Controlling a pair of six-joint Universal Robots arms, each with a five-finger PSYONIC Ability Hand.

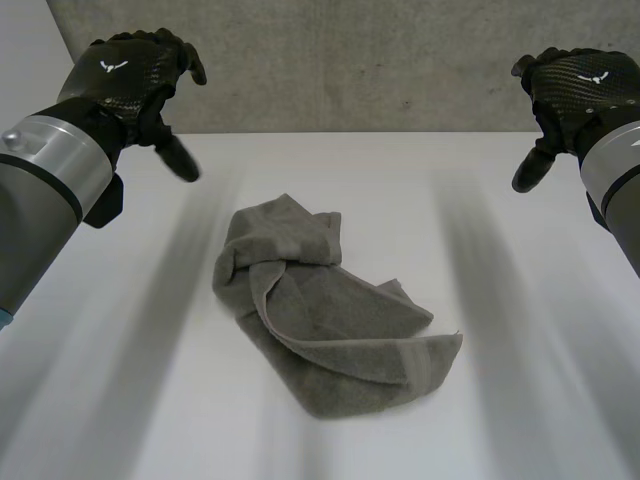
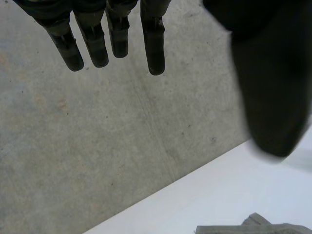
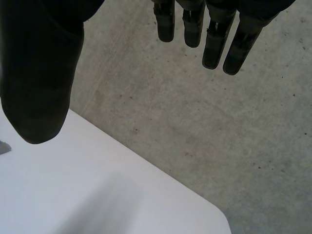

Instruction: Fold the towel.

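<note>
Towel lies crumpled in a grey heap near the middle of my white table, with neither hand touching it. I see both hands held up near the far edge, well apart from it. Left hand has its fingers straight, slightly spread and holding nothing. Right hand is the same, fingers straight and thumb apart.

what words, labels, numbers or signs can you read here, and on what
No words, letters or numbers can be read.
Black left hand: a small white winged emblem on its back, no letters.
Black right hand: the same emblem on its back.
Crumpled grey cloth towel and white table: no label or print visible.
</note>
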